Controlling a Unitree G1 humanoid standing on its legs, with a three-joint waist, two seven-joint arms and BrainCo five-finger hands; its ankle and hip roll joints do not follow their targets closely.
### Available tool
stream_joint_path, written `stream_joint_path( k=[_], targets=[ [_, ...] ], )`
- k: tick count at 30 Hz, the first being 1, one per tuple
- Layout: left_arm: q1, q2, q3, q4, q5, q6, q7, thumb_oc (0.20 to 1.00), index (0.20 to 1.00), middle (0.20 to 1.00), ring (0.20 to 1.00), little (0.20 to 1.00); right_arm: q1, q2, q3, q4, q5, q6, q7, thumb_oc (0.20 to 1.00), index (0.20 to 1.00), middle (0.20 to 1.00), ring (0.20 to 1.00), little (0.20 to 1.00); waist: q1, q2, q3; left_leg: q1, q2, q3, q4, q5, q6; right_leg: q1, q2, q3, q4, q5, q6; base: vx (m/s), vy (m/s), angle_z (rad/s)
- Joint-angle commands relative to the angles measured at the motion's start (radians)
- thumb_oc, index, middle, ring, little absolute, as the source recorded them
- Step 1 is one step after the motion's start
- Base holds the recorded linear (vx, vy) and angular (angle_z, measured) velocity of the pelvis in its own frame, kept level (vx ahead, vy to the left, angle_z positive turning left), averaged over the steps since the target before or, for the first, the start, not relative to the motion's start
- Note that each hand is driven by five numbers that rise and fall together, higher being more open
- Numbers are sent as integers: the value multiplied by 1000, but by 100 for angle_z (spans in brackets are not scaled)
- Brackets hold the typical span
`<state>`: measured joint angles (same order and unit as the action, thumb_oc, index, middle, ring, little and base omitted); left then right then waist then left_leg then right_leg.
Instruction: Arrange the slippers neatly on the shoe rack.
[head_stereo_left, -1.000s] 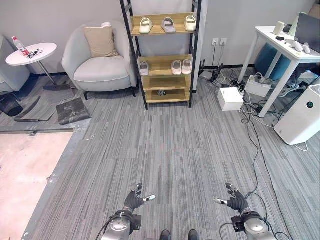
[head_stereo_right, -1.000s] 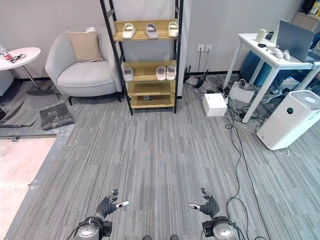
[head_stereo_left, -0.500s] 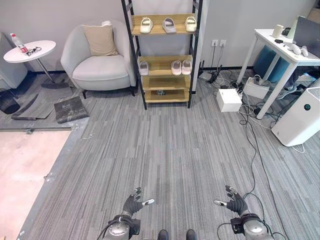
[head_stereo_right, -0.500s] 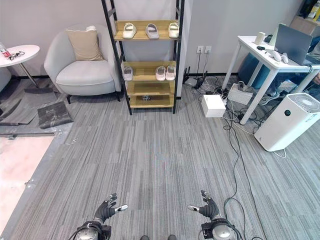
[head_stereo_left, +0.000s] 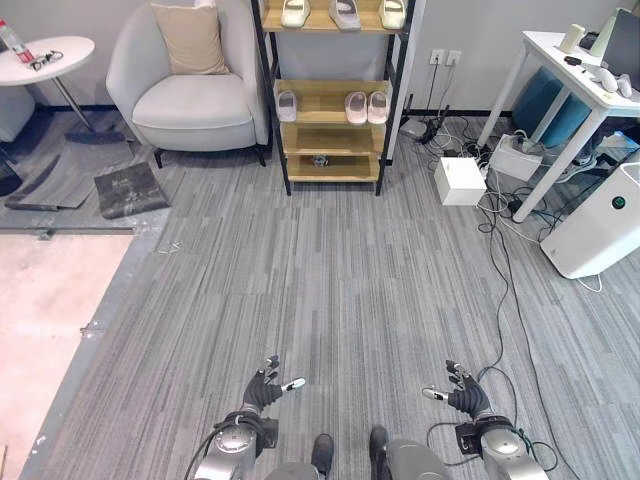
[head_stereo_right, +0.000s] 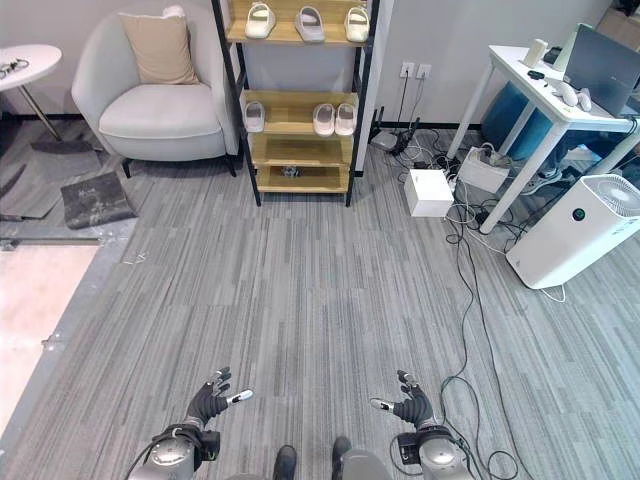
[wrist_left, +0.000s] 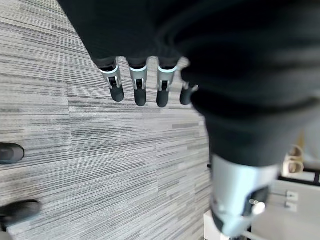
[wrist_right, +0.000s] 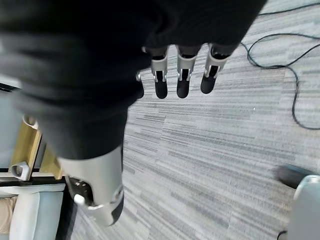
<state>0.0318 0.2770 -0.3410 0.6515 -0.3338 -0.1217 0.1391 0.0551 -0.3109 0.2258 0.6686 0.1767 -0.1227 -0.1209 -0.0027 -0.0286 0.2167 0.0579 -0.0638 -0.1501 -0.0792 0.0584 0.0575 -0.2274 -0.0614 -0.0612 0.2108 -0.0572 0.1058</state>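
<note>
We are seeing pale slippers (head_stereo_left: 357, 106) sitting on the black-framed wooden shoe rack (head_stereo_left: 334, 140) at upper centre; our left hand (head_stereo_left: 264, 388) and right hand (head_stereo_left: 463, 396) are hanging empty, fingers relaxed open.

Grey striped carpet (head_stereo_left: 340, 270); black-framed shoe rack (head_stereo_left: 335, 100) with light wooden shelves; white and pale grey slippers (head_stereo_left: 366, 107); light grey armchair (head_stereo_left: 190, 95), beige cushion (head_stereo_left: 192, 40); white box (head_stereo_left: 460, 181).

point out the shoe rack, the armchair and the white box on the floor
shoe rack (head_stereo_left: 335, 166), left eye view, front edge of lowest shelf
armchair (head_stereo_left: 190, 100), left eye view, seat cushion
white box (head_stereo_left: 459, 181), left eye view, top face
</note>
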Motion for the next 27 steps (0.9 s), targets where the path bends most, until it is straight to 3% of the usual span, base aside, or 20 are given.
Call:
stream_joint_path(
  k=[1, 5, 9, 12, 13, 14, 16, 17, 18, 20, 21, 22, 23, 24, 25, 27],
  targets=[
    [-56, -4, 39, -51, 14, -41, 8, 1000, 1000, 1000, 1000, 1000, -16, -32, -21, -60, 5, -25, -22, 1000, 1000, 1000, 1000, 1000, -47, -5, 16, 160, -16, -111, 1, -155, -33, 11, 25, -5, -204, 174, 45, 307, -95, 19],
    [-58, -11, 44, -44, 22, -48, 8, 1000, 1000, 1000, 1000, 1000, 12, -33, -30, -66, -2, -27, -19, 1000, 1000, 1000, 1000, 1000, -60, -12, -1, 182, -4, -127, 13, -176, -49, 40, 34, 17, -233, 189, 26, 304, -127, 52],
    [-57, -29, 37, -23, 0, -46, 7, 1000, 1000, 1000, 1000, 1000, 18, -60, -47, -55, 10, -31, -11, 1000, 1000, 1000, 1000, 1000, -70, 8, -43, 193, 30, -148, 43, -146, -72, 72, 60, 13, -229, 172, -1, 298, -119, 27],
    [-52, -32, 34, -20, -2, -37, 0, 1000, 1000, 1000, 1000, 1000, 25, -67, -40, -55, 21, -36, -1, 1000, 1000, 1000, 1000, 1000, -72, 25, -54, 164, 50, -160, 192, -63, -129, 119, 84, 13, -221, 124, -30, 393, -166, -3],
    [-56, -33, 30, -15, -3, -38, 0, 1000, 1000, 1000, 1000, 1000, 28, -69, -39, -60, 32, -38, 2, 1000, 1000, 1000, 1000, 1000, -65, 20, -45, 120, 31, -143, 321, 9, -168, 170, 89, 23, -236, 109, -40, 310, -126, -9],
    [-58, -33, 26, -17, -5, -38, -2, 1000, 1000, 1000, 1000, 1000, 31, -70, -41, -61, 41, -38, 3, 1000, 1000, 1000, 1000, 1000, -56, 11, -33, 81, 15, -132, 398, 39, -179, 199, 84, 28, -242, 102, -46, 289, -126, 3],
    [-73, -29, 14, -17, -4, -38, -3, 1000, 1000, 1000, 1000, 1000, 31, -82, -36, -87, 47, -40, 4, 1000, 1000, 1000, 1000, 1000, -28, -17, 8, -28, -49, -111, 630, 64, -172, 253, 68, 61, -238, 86, -63, 303, -148, -38],
    [-73, -28, 18, -15, -3, -36, 2, 1000, 1000, 1000, 1000, 1000, 27, -81, -27, -76, 48, -34, 6, 1000, 1000, 1000, 1000, 1000, -19, -32, 14, -86, -50, -67, 636, 32, -142, 280, 60, 73, -241, 71, -67, 280, -128, -58],
    [-72, -28, 18, -15, -3, -36, 2, 1000, 1000, 1000, 1000, 1000, 27, -81, -27, -76, 48, -34, 6, 1000, 1000, 1000, 1000, 1000, -16, -30, 15, -86, -48, -65, 640, 28, -141, 281, 62, 75, -241, 71, -67, 228, -78, -25],
    [-65, -26, 19, -17, 0, -33, 5, 1000, 1000, 1000, 1000, 1000, 26, -71, -17, -72, 51, -32, 11, 1000, 1000, 1000, 1000, 1000, 8, -51, 15, -200, -44, -7, 507, -65, -96, 325, 49, 86, -261, 50, -61, 257, -51, -15],
    [-65, -25, 19, -17, 0, -33, 5, 1000, 1000, 1000, 1000, 1000, 26, -70, -17, -72, 51, -32, 11, 1000, 1000, 1000, 1000, 1000, 11, -51, 18, -196, -44, -4, 507, -66, -95, 329, 49, 89, -262, 49, -61, 271, -15, -13],
    [-64, -25, 21, -13, 4, -33, 7, 1000, 1000, 1000, 1000, 1000, 26, -72, -13, -70, 47, -33, 8, 1000, 1000, 1000, 1000, 1000, 14, -49, 14, -203, -40, 2, 402, -73, -90, 339, 54, 94, -273, 37, -57, 298, 52, -16],
    [-61, -29, 15, -9, 17, -24, 10, 1000, 1000, 1000, 1000, 1000, 32, -67, -3, -72, 39, -33, 10, 1000, 1000, 1000, 1000, 1000, 20, -34, 5, -240, -4, 6, 211, -15, -91, 367, 73, 91, -280, 10, -55, 302, 47, -18],
    [-60, -29, 15, -10, 17, -24, 10, 1000, 1000, 1000, 1000, 1000, 33, -67, -2, -72, 39, -33, 10, 1000, 1000, 1000, 1000, 1000, 21, -37, 7, -230, -5, 7, 199, -9, -91, 372, 70, 92, -281, 8, -55, 314, 56, -12],
    [-62, -30, 14, -7, 25, -19, 12, 1000, 1000, 1000, 1000, 1000, 39, -66, 1, -76, 32, -32, 10, 1000, 1000, 1000, 1000, 1000, 25, -28, 6, -244, 19, 6, 101, 47, -97, 390, 80, 93, -286, -8, -55, 243, 49, -19],
    [-63, -30, 17, -2, 32, -14, 10, 1000, 1000, 1000, 1000, 1000, 41, -64, -1, -68, 22, -28, 7, 1000, 1000, 1000, 1000, 1000, 28, -18, 1, -275, 29, 36, 3, 94, -115, 426, 86, 98, -296, -30, -54, 387, 121, -14]
  ],
)
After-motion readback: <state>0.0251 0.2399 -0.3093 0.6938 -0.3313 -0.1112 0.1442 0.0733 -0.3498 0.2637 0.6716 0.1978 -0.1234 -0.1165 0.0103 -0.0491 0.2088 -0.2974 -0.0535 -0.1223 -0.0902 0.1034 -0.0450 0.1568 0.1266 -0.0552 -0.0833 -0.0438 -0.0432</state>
